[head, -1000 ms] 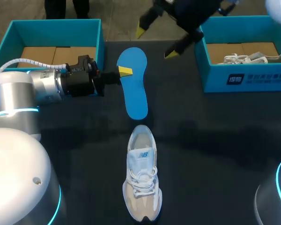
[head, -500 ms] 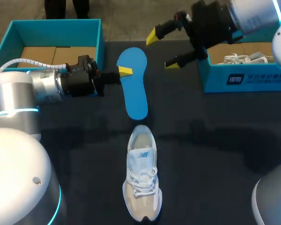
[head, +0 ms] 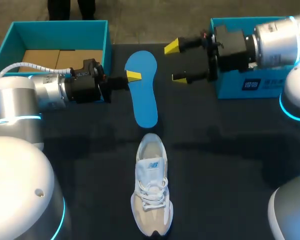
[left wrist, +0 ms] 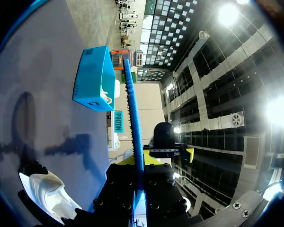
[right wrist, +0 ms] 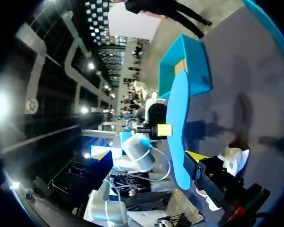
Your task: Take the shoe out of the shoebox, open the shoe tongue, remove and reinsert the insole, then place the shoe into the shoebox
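The blue insole (head: 144, 95) is out of the shoe and is gripped at its long edge by the left gripper (head: 133, 76), whose yellow-tipped fingers are closed on it from two sides. In the left wrist view the insole (left wrist: 132, 109) is seen edge-on, running out from between the fingers, and it appears to be held clear of the dark table (head: 230, 150) – a shadow lies apart from it. Its broader end is turned toward the far side of the table, its narrower end toward the shoe (head: 151, 192).

The shoe, white and beige, is set upright on its sole near the robot's side of the table, just beyond the insole's narrow end and not touching it; its heel opening faces the insole and its toe faces the robot. The laces are seen loosened over the tongue.

The right gripper (head: 176, 63) is held beside the insole's broad end with its two yellow tips spread wide – nothing is gripped between them. From the right wrist view the insole (right wrist: 179, 127) is seen ahead of these fingers.

Two teal shoeboxes are placed at the far corners: the left shoebox (head: 20, 30), with brown card at its bottom, and the right shoebox (head: 250, 86), partly covered by the right arm
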Robot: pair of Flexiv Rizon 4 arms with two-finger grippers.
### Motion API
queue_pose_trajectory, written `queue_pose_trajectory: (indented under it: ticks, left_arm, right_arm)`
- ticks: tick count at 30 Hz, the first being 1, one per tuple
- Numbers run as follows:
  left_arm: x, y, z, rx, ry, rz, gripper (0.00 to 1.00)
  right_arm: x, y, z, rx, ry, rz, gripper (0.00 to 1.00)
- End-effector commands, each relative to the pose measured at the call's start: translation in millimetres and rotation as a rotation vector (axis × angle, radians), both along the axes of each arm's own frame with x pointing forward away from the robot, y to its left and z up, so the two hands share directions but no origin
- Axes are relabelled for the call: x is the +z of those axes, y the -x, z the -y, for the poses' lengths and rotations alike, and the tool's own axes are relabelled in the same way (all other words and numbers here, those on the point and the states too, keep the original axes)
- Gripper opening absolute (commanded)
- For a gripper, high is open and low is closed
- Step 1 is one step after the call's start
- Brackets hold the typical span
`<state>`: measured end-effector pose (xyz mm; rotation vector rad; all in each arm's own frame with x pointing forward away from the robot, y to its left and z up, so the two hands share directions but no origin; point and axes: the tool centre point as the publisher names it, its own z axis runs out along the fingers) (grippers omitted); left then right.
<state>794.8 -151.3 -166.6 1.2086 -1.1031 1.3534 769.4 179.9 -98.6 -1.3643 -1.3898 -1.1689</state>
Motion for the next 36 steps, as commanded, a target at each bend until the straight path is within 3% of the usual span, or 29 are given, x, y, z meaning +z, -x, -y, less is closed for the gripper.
queue_pose_trajectory:
  ticks: [1,19,25,36]
  left_arm:
    - [0,0.6,-1,-0.002,-0.003,-0.001,0.0]
    - [0,0.8,-1,-0.006,-0.002,0.028,0.0]
    - [6,5.1,-7,0.044,-0.005,0.305,0.0]
    - [36,8.5,-30,0.078,0.172,1.053,0.0]
  right_arm:
    - [-8,0.7,-3,0.008,-0.166,0.003,1.0]
    - [-16,4.2,1,0.018,-0.124,-0.024,1.0]
    - [-16,4.2,1,0.018,-0.124,-0.024,1.0]
    - [-16,4.2,1,0.018,-0.124,-0.024,1.0]
